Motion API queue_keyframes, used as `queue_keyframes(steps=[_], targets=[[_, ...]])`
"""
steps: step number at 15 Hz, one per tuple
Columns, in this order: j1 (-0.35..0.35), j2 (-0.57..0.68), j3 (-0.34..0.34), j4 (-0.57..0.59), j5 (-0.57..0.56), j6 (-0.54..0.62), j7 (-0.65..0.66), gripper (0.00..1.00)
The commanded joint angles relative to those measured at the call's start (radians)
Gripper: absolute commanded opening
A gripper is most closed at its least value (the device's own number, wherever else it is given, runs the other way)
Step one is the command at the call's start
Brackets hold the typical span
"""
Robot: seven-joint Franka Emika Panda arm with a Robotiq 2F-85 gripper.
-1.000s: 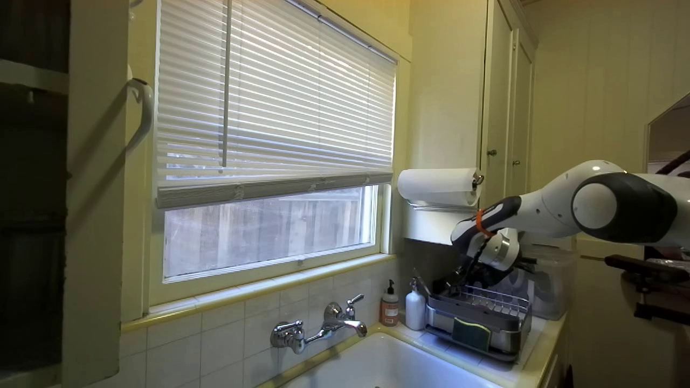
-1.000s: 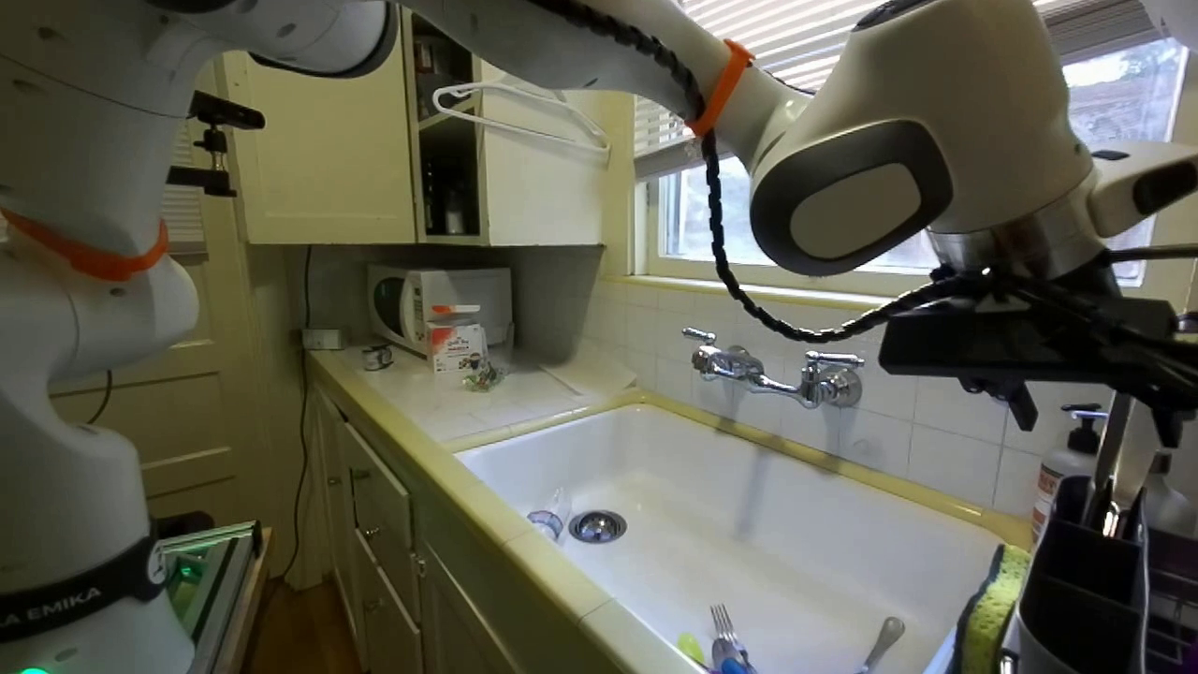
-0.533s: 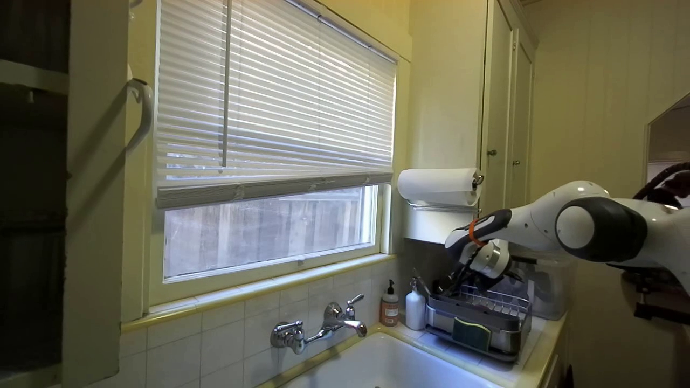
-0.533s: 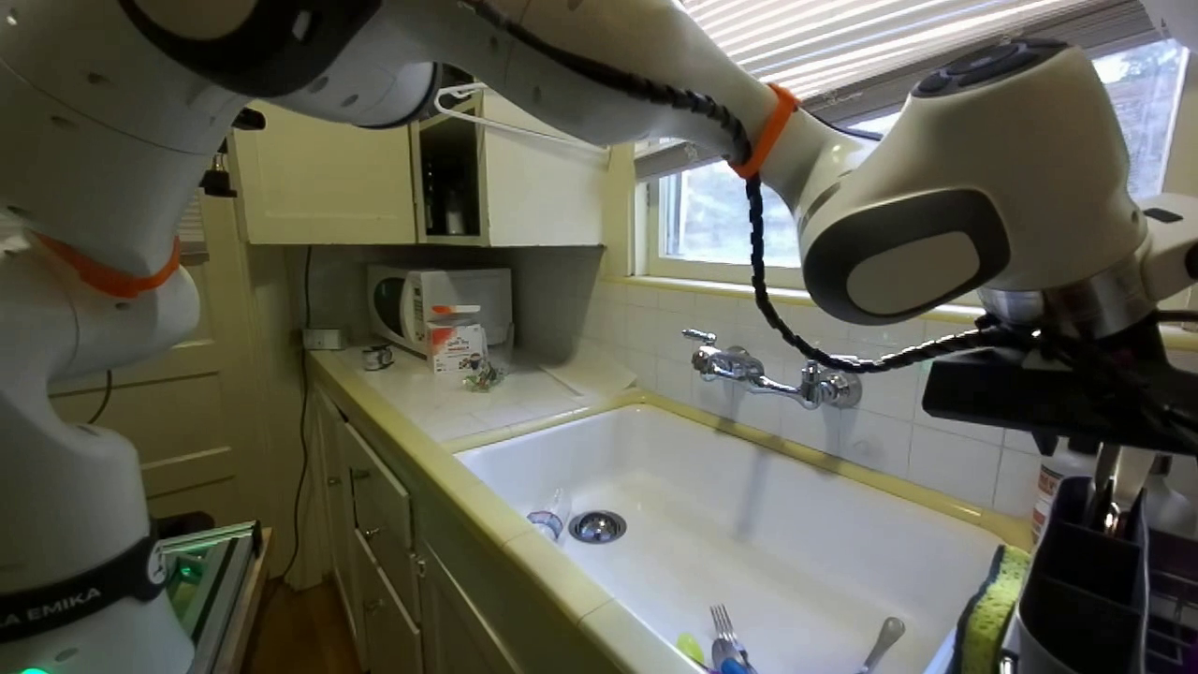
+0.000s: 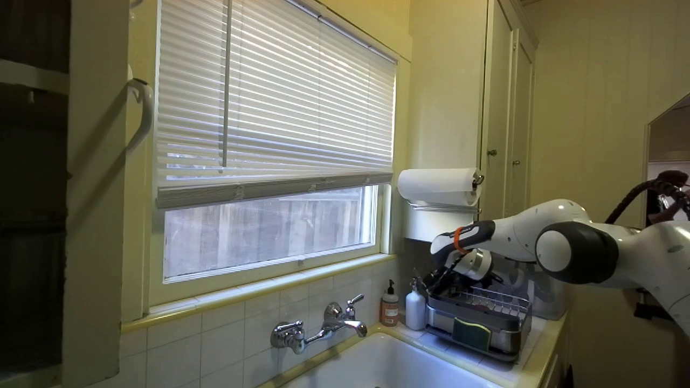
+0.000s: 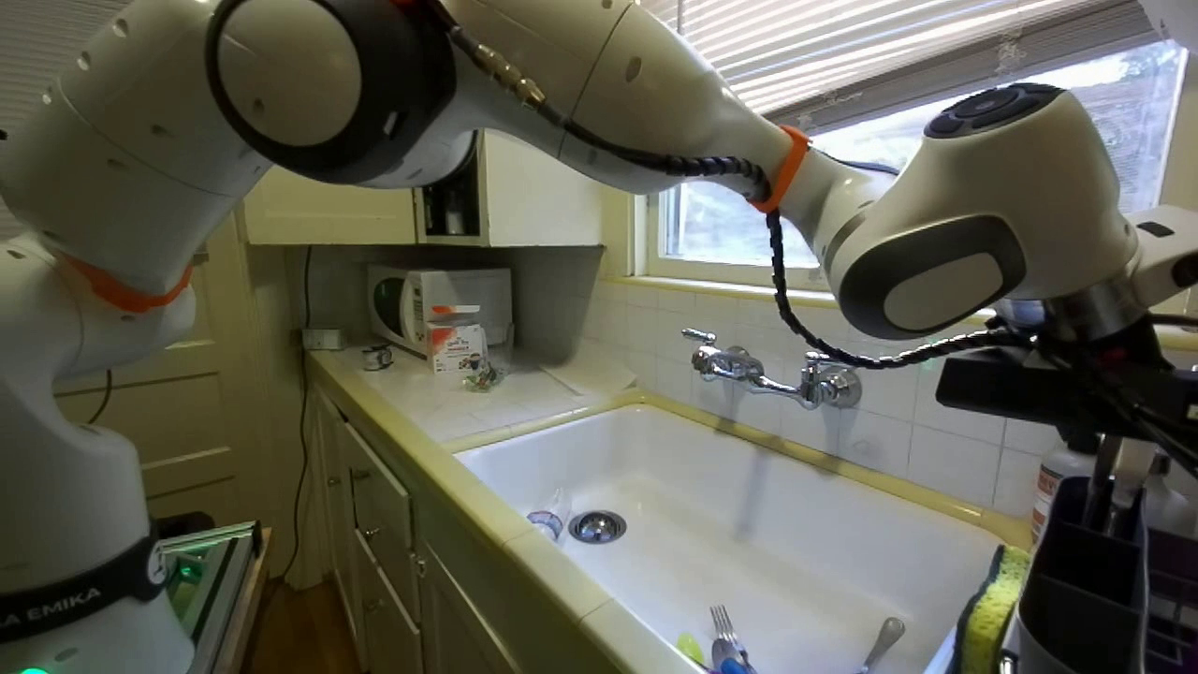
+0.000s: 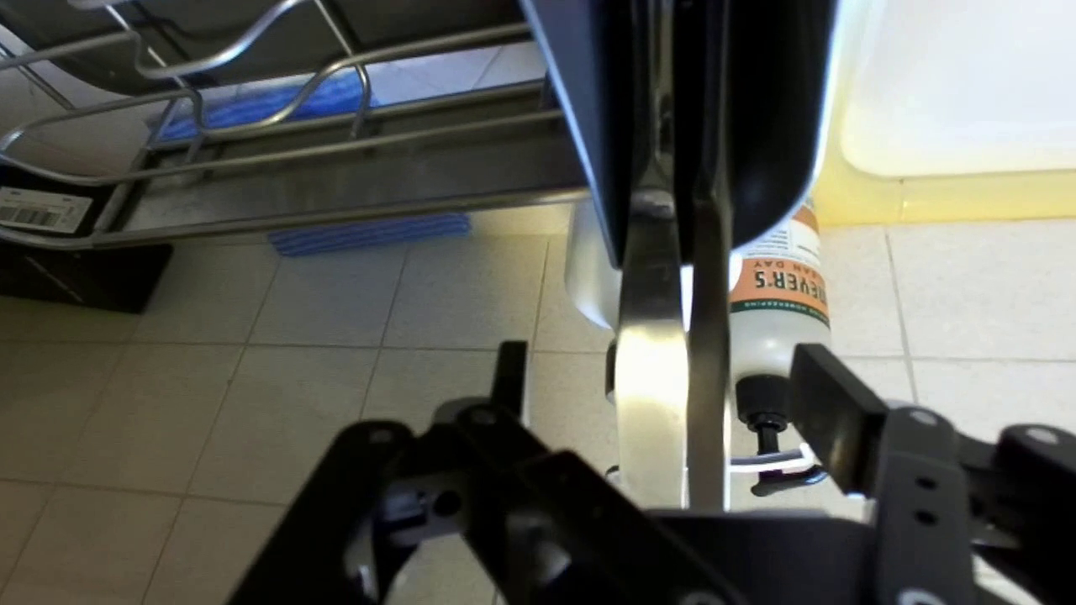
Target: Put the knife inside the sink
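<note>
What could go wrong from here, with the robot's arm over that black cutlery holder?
The black end effector is open, with two flat silver metal utensils side by side between its fingers; closing might catch both. They sit in the black compartmented cutlery holder, which could lift or tip if they snag. In the wrist view, an orange-labelled pump bottle appears near one finger and might get knocked.
</note>
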State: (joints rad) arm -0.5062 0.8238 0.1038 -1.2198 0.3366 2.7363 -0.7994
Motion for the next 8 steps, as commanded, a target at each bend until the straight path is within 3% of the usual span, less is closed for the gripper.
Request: queue_keyframes(steps=[1,7,8], targets=[[0.013,0.07,-0.016,0.113,-0.06,-0.06,0.08,0.5],[0.032,0.094,-0.047,0.15,-0.066,-0.098,0.134,0.04],[0.041,0.082,-0.056,0.135,-0.067,-0.099,0.151,0.01]])
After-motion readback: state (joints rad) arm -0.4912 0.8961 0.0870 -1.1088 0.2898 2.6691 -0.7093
